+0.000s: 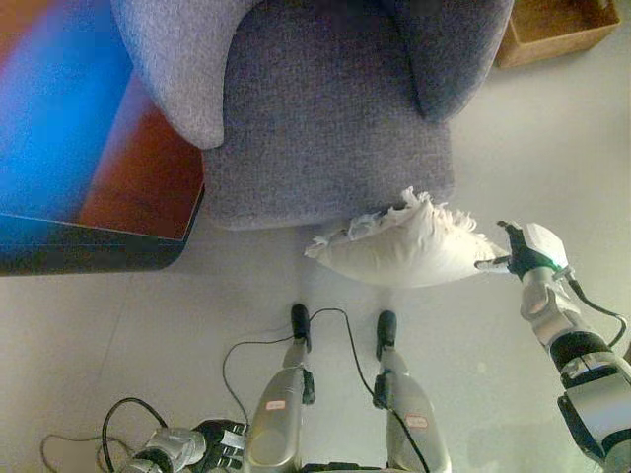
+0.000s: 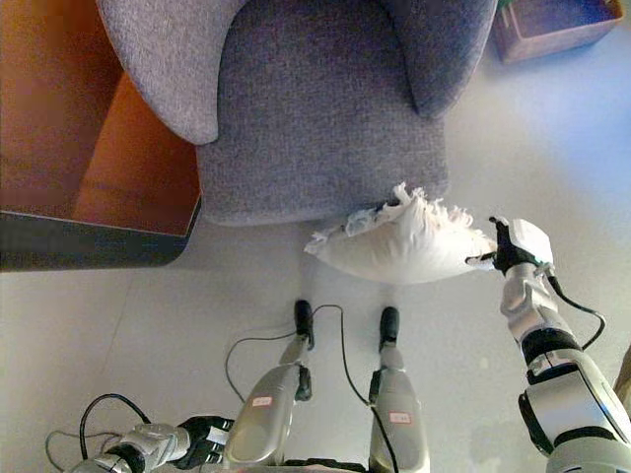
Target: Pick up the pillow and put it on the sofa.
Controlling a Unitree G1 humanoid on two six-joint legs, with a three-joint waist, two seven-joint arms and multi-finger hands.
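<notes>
At the far left of the frame a reddish-brown wooden cabinet [image 2: 108,148] with a dark front edge is seen, standing just beside the sofa. At the lower left, the left hand [image 2: 202,440] is held low near the floor, well apart from everything else; its dark fingers are seen spread open with nothing in them.

The upper middle is filled by the grey fabric sofa [image 1: 325,108], with its seat cushion framed by two rounded armrests. Nothing is seen lying on the seat itself.

Just below the sofa's front edge, right of centre, the white pillow [image 1: 404,248] with a frayed fringe is seen, its upper edge overlapping the front of the seat. Whether it rests on the floor [image 1: 118,325] or is lifted cannot be told.

At the pillow's right corner the right hand [image 1: 521,252] is found, with its fingertips spread open at that corner.

In the upper right corner a brown box [image 1: 552,30] is placed on the floor; its visible inside is seen bare.
</notes>
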